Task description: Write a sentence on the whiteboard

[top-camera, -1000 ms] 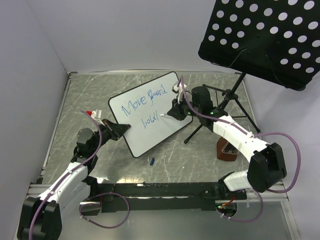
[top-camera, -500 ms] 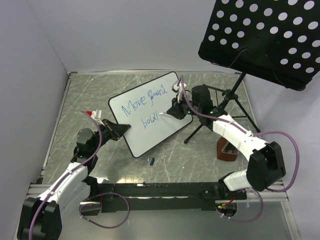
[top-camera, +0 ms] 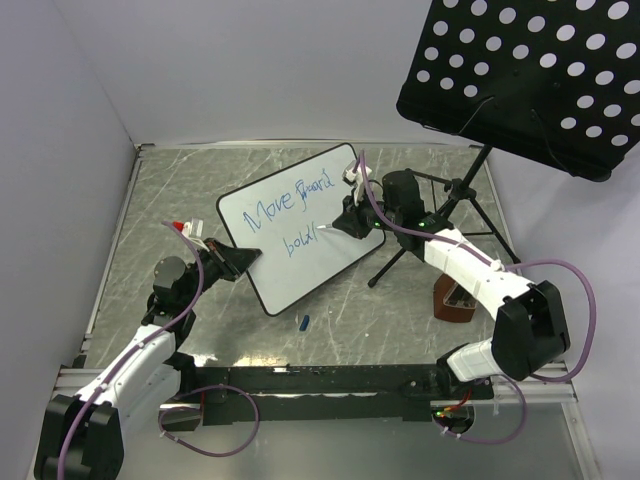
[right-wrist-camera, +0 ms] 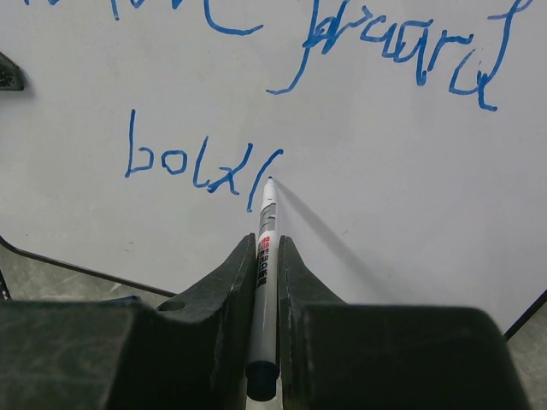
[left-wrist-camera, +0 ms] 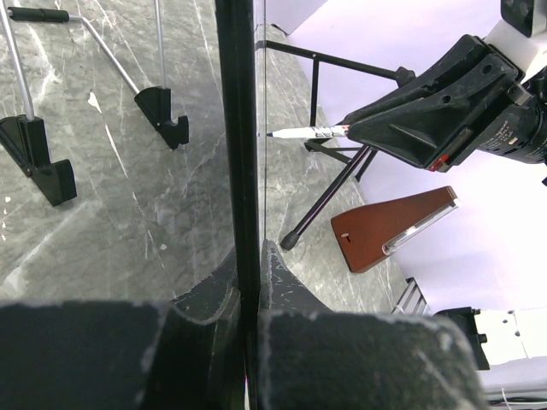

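Flat white whiteboard with thin black rim (top-camera: 300, 255): centre of frame, over the grey marbled counter (top-camera: 170, 190). Blue handwritten sentence (top-camera: 290, 200): two lines across its face. Left end effector (top-camera: 243, 258): clamped on the board's lower-left rim. Right end effector (top-camera: 343, 225): gripping a slim white marker (right-wrist-camera: 267, 209), its tip touching the board at the end of the second line.

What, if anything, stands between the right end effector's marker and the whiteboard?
Nothing visible. The marker, clamped in the right end effector, has its tip right at the whiteboard, beside the last stroke of the sentence.
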Robot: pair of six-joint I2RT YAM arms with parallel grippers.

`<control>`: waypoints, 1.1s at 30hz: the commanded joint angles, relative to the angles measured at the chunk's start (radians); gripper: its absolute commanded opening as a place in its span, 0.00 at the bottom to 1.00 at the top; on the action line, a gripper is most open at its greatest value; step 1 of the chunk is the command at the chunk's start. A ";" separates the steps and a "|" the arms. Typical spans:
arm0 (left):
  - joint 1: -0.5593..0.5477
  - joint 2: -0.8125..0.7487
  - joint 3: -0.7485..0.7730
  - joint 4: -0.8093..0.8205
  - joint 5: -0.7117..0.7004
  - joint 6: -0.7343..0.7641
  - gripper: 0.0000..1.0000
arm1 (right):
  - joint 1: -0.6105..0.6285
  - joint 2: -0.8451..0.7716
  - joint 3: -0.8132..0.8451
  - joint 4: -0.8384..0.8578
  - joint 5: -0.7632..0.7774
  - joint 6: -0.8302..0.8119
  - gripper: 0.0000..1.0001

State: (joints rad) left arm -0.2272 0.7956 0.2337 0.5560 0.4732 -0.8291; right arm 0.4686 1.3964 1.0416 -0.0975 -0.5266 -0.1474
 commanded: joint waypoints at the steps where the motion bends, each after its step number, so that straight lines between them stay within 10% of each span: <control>1: -0.011 -0.024 0.010 0.102 0.054 0.031 0.01 | -0.005 0.018 0.035 0.038 -0.009 -0.011 0.00; 33: -0.011 -0.018 0.013 0.102 0.056 0.035 0.01 | -0.005 -0.004 0.001 -0.051 -0.013 -0.050 0.00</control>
State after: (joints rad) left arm -0.2268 0.7956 0.2321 0.5552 0.4721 -0.8318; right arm 0.4683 1.4117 1.0431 -0.1371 -0.5438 -0.1768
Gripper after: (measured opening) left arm 0.073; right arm 0.177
